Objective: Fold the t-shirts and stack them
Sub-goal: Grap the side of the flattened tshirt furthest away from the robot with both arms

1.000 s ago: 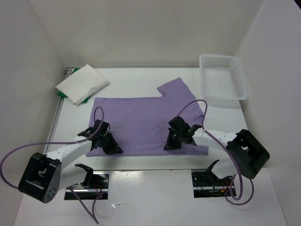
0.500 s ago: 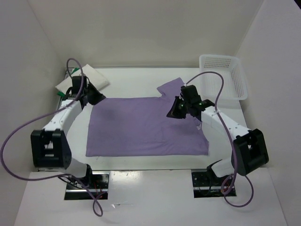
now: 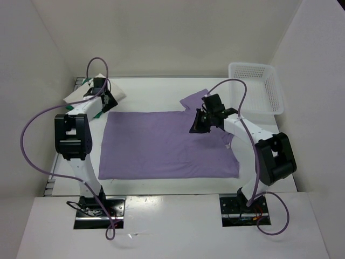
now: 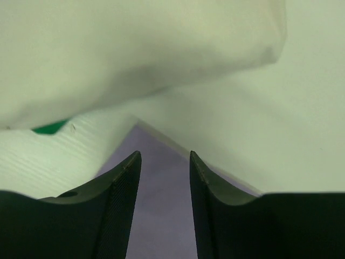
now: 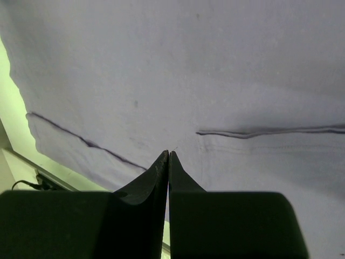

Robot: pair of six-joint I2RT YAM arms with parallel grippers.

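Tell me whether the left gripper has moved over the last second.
Yes. The left gripper went from the near hem of the lavender t-shirt to the far-left corner, beside the folded white t-shirt.

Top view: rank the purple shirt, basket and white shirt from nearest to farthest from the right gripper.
From the right gripper:
1. Purple shirt: directly beneath it, at the shirt's far right part near the sleeve.
2. Basket: far right corner, off to the gripper's right.
3. White shirt: far left corner, across the whole purple shirt.
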